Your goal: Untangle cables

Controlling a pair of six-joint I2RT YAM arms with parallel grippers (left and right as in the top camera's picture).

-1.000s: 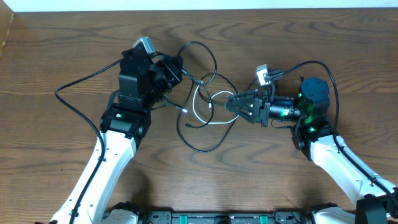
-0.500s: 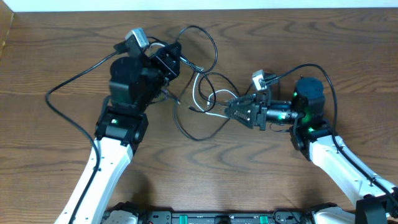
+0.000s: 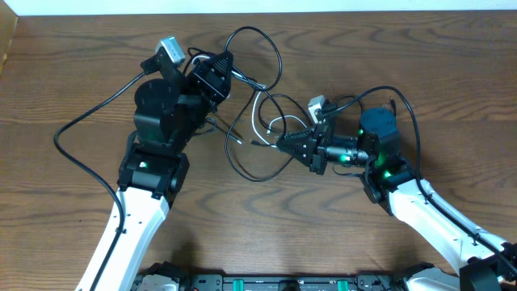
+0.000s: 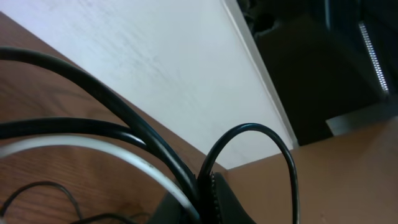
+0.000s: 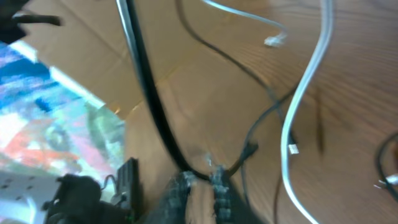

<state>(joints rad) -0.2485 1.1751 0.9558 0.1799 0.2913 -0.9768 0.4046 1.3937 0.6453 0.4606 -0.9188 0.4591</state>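
Your left gripper (image 3: 220, 71) is closed tight on the cables (image 3: 265, 121). In the left wrist view, 2 black strands and 1 white strand run down into the pinched fingers (image 4: 227, 208) at the bottom edge, and 1 thinner black strand arcs up out of the same spot. Your right gripper (image 3: 283, 144) is closed as well, its tips nipped on 1 black strand at the right side of the tangle. The right wrist view shows that strand dropping into the fingertips (image 5: 222, 196), with 2 pale runs hanging just beside them, not held. The tangle hangs above the wooden table (image 3: 73, 65) between your 2 arms, so both grippers have hold of it from opposite sides. You can see 2 small pale plugs (image 5: 273, 41) at loose ends in the right wrist view. How many separate cables make up the knot cannot be told. They are thin and mostly black with some white, thrown in loose overlapping loops: 1 large loop rises toward the far edge and 1 sags toward the arm bases.
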